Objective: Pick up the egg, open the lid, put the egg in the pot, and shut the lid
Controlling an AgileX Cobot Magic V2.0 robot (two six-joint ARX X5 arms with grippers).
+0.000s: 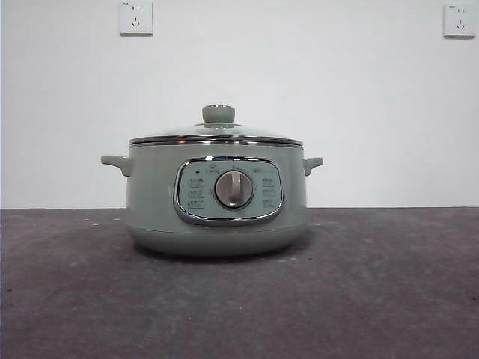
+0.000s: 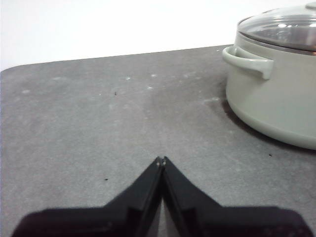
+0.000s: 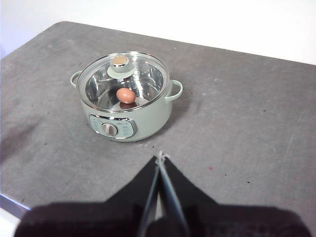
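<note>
You will find the egg (image 3: 125, 94) already inside the pot (image 3: 127, 106), well ahead of the clenched, empty right pincer (image 3: 160, 157), with the lid (image 3: 123, 79) seated and the left pincer (image 2: 161, 160) likewise clenched; I judge no move remains.

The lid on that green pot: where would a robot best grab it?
By the knob at the centre of the lid, coming straight down from above. It stands proud of the shallow glass dome, small enough for the fingers to close around; the rim sits flush on the pot.
</note>
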